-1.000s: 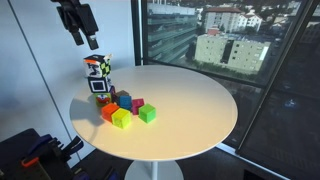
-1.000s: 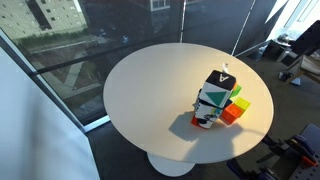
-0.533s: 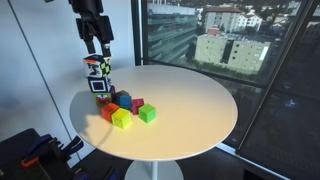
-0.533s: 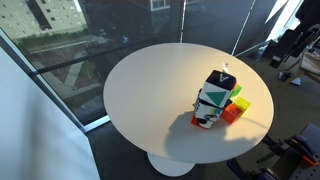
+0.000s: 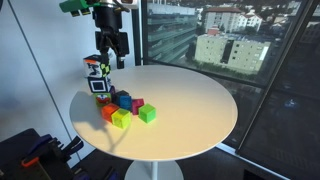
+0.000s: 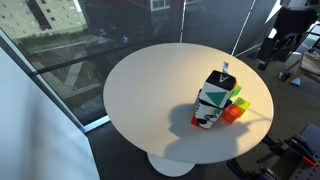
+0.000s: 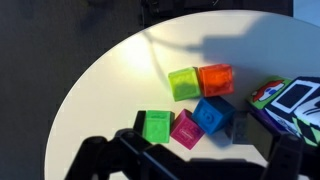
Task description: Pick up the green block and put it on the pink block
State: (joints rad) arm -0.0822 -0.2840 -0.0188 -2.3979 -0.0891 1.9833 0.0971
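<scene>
- The gripper point(image 5: 113, 59), fingers spread and empty, is best centred over the green block point(image 7: 155, 126).
- Contact with the pink block point(image 7: 187, 129) just beside it is to be avoided.

Round white pedestal table point(image 5: 195, 115), floor-to-ceiling windows point(image 5: 285, 95) right behind its far edge, daylight and apartment buildings point(image 5: 228, 48) outside. Plain white wall point(image 5: 35, 70) off one edge, dark floor point(image 6: 120, 160) underneath.

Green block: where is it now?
In the wrist view the green block lies low centre, right beside the pink block, on the side away from the blue block.
</scene>
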